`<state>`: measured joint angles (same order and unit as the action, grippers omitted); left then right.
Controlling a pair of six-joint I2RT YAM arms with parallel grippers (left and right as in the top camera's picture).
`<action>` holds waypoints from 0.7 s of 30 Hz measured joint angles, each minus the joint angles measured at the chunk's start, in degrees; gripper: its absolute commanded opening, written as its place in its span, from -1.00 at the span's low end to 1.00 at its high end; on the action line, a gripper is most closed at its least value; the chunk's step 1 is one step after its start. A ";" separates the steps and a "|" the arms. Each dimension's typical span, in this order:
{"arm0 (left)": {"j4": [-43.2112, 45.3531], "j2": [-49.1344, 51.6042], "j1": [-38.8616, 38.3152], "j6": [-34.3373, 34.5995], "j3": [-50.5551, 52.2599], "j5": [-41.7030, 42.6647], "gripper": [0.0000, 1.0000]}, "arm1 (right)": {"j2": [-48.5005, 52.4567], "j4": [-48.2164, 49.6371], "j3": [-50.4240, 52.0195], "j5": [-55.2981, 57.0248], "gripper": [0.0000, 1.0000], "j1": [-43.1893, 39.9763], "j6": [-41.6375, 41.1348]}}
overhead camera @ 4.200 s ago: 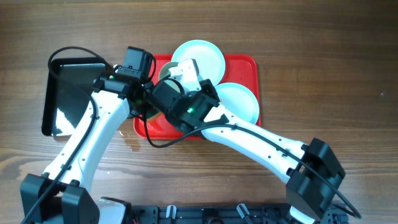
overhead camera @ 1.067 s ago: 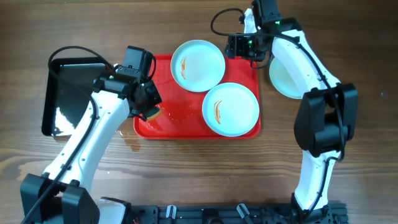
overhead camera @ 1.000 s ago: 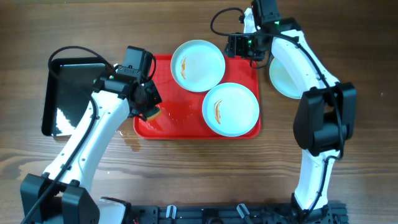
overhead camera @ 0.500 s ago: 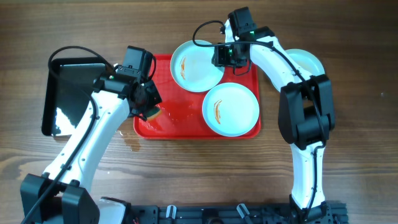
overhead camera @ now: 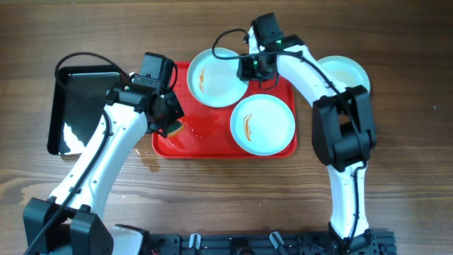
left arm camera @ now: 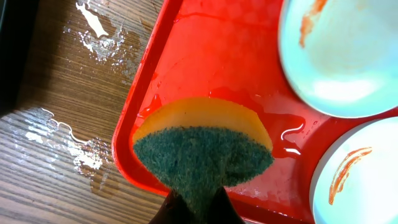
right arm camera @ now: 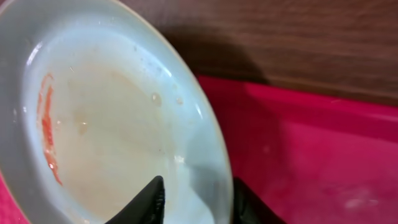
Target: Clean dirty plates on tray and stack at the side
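Plates (overhead camera: 263,126) lay in three places, as you would have seen; the back plate (overhead camera: 216,67) sat at the far end of the red tray (overhead camera: 205,139), overhanging its far rim, with an orange smear on its left side; the front plate (left arm camera: 357,180), also smeared, lay just beside it at the tray's near right; the third plate (overhead camera: 348,73) rested on the wooden table (overhead camera: 396,163), off the tray to the right, partly hidden under your right arm.

Your right gripper (right arm camera: 198,196) stood with one finger on either side of the back plate's rim; you could not have told whether it pinched; that arm crossed the tray's far right corner.

Your left gripper (left arm camera: 196,208) was clamped on a yellow sponge (left arm camera: 202,149), green scouring face toward the camera, over the tray's wet left part, near its rim; its arm covered the tray's left edge from above.

Water spots (left arm camera: 81,155) lay on the wood beside the tray; a black tray (overhead camera: 71,106) sat further left.
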<state>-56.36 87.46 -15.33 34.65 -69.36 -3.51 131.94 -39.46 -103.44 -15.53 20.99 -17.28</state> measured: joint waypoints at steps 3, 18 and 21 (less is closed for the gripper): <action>0.00 0.00 0.00 0.00 0.00 -0.02 -0.92 | 0.28 0.33 0.20 0.17 -0.61 1.31 0.20; 0.42 0.00 0.00 -0.02 0.00 0.00 -0.92 | 0.28 -1.81 0.66 0.17 -0.67 8.07 -0.46; 0.44 0.00 0.00 0.00 0.00 0.00 -0.92 | 0.28 -2.21 1.66 0.20 -0.64 9.66 -0.48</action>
<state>-55.92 87.46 -15.33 34.65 -69.36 -3.51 132.22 -41.67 -101.78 -15.33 30.65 -17.76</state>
